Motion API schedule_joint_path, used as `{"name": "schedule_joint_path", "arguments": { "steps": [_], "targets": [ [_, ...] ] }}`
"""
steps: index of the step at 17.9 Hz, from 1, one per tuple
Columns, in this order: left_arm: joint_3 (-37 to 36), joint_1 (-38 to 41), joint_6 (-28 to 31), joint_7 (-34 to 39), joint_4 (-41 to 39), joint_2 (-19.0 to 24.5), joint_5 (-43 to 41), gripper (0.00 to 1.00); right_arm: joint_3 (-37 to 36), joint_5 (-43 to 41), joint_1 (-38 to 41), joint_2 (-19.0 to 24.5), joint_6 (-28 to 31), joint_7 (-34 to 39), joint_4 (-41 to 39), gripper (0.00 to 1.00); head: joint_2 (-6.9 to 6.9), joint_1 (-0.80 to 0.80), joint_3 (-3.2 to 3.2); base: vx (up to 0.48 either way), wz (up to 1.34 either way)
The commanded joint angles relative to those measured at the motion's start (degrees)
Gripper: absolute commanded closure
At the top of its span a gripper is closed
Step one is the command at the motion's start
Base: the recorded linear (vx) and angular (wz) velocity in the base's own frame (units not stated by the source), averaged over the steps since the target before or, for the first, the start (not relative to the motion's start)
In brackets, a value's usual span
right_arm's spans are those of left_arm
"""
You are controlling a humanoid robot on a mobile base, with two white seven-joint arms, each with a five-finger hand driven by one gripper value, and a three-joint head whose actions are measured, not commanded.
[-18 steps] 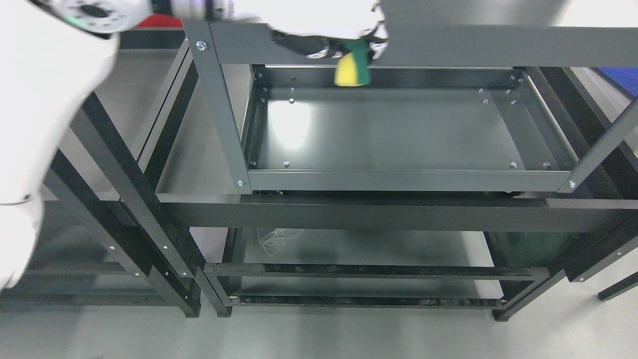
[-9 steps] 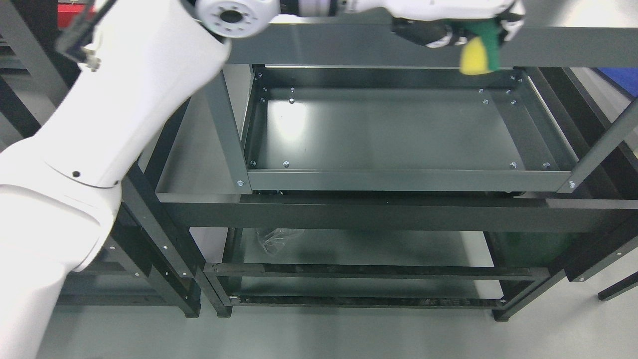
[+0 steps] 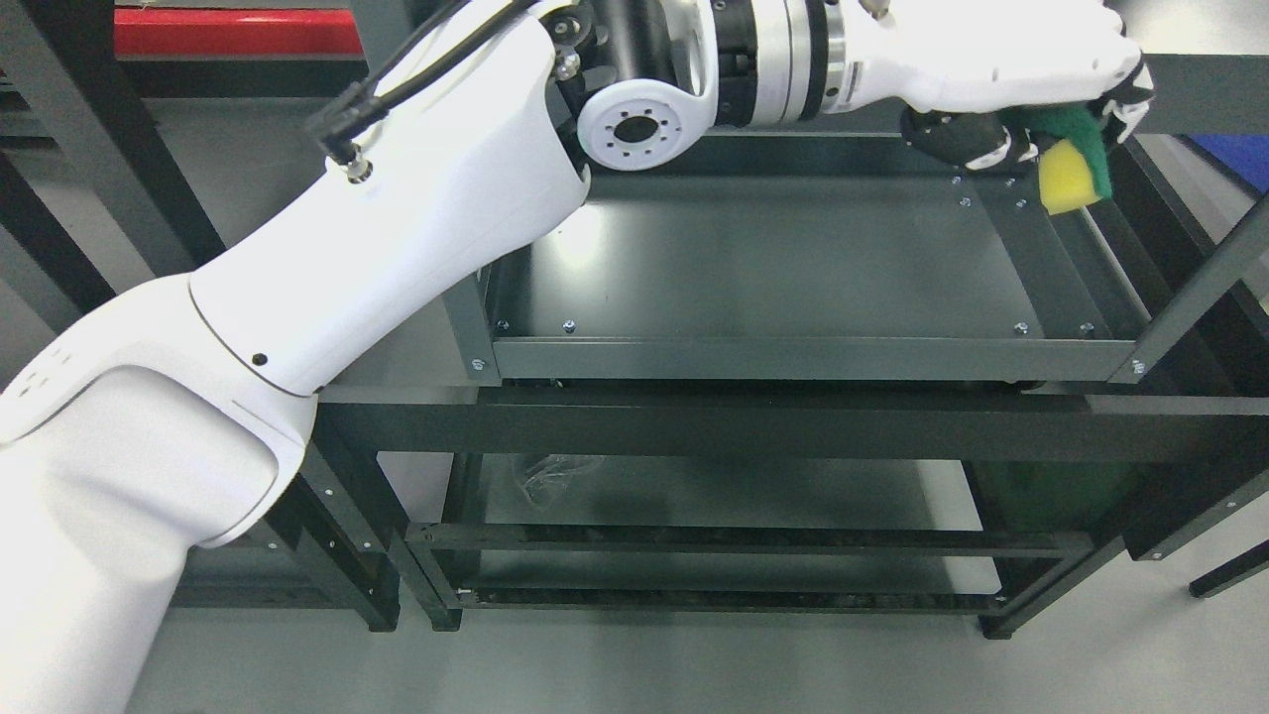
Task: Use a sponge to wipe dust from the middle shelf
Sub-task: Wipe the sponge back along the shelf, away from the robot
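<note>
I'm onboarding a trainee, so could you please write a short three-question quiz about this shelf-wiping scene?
1. True or false: the left hand holds the sponge.
2. Over which corner of the shelf is the sponge? A) near left B) far right C) near right
3. Fill in: the sponge has a yellow side and a ____ side.

Key: 1 true, with the arm reaching in from the picture's left across the rack. 2 B, by the far right screws. 3 green. The right hand is out of view.
</note>
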Motion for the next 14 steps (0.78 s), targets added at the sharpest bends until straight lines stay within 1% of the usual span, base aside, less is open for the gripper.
{"name": "schedule_joint_path", "arguments": {
  "steps": [1, 4, 5, 10, 12, 14],
  "targets": [
    [-10.2, -0.1, 2.5, 2.0, -1.1, -2.3, 6.0, 1.00, 0.1, 0.0, 0.0, -1.0, 0.0, 0.0, -1.0, 0.00, 0.00, 0.00, 0.00, 0.000, 0.00],
    [-13.7, 0.5, 3.2, 4.7, -2.1, -2.3, 12.7, 1.00, 0.1, 0.0, 0.0, -1.0, 0.0, 0.0, -1.0, 0.00, 0.00, 0.00, 0.00, 0.000, 0.00],
    [-14.5, 1.2, 3.2, 5.5, -2.7, -2.3, 13.2, 1.00, 0.0, 0.0, 0.0, -1.0, 0.0, 0.0, -1.0, 0.00, 0.00, 0.00, 0.00, 0.000, 0.00],
    [-14.7, 10.8, 3.1, 8.0, -2.5, -2.3, 14.9, 1.00, 0.1, 0.0, 0.0, -1.0, 0.0, 0.0, -1.0, 0.00, 0.00, 0.00, 0.00, 0.000, 0.00],
    [-11.1, 17.5, 3.1, 7.8, -2.5, -2.3, 14.9, 1.00, 0.0, 0.0, 0.0, -1.0, 0.0, 0.0, -1.0, 0.00, 0.00, 0.00, 0.00, 0.000, 0.00],
    [-3.6, 25.5, 2.9, 5.9, -2.6, -2.3, 14.9, 1.00, 0.0, 0.0, 0.0, -1.0, 0.0, 0.0, -1.0, 0.00, 0.00, 0.00, 0.00, 0.000, 0.00]
  ]
}}
